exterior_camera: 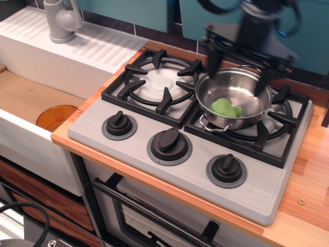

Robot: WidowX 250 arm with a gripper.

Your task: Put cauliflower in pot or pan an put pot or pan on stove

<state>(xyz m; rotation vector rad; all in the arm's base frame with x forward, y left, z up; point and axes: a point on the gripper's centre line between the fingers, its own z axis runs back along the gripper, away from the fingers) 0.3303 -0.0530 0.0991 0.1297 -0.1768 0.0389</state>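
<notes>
The cauliflower (224,107) is lying inside the pot (234,99), toward its front wall, and the pot is sitting on the right-hand grate of the stove (190,139). The pincer (237,64) is hovering above the pot's back rim — blurred, its two fingers (212,58) spread wide and gripping nothing. The stove is resting on the wooden desk (308,170). To the left, an orange container (56,116) is lying in the sink (31,98) below a grey faucet (60,19).

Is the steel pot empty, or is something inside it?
Not empty: the green cauliflower lies inside the pot, which sits on the stove's right grate.
</notes>
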